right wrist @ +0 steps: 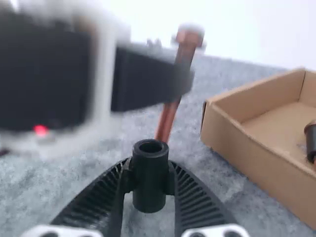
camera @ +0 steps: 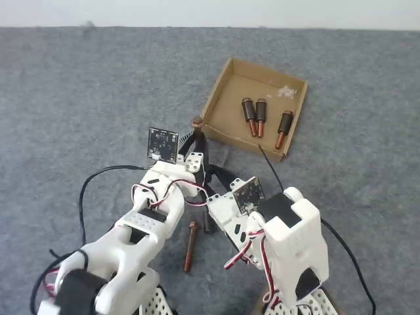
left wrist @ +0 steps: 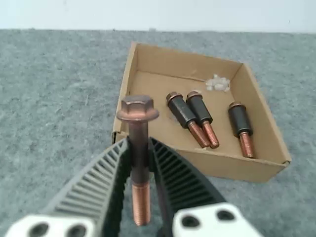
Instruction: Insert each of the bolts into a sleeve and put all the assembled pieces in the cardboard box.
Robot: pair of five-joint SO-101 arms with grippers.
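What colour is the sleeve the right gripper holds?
Black. The sleeve shows best in the right wrist view.

High view: looked steeply down on the bench (camera: 79, 79) from above.
Left wrist view: sat close behind the left claw (left wrist: 139, 143), facing forward.
Right wrist view: sat close behind the right claw (right wrist: 149, 168).
Shared by all: the cardboard box (camera: 239, 88).

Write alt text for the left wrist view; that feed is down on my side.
The left gripper clamps a copper bolt upright, head up, in front of the open cardboard box. Three sleeved bolts lie on the box floor, with a small white scrap in one corner. The box sits on grey carpet.
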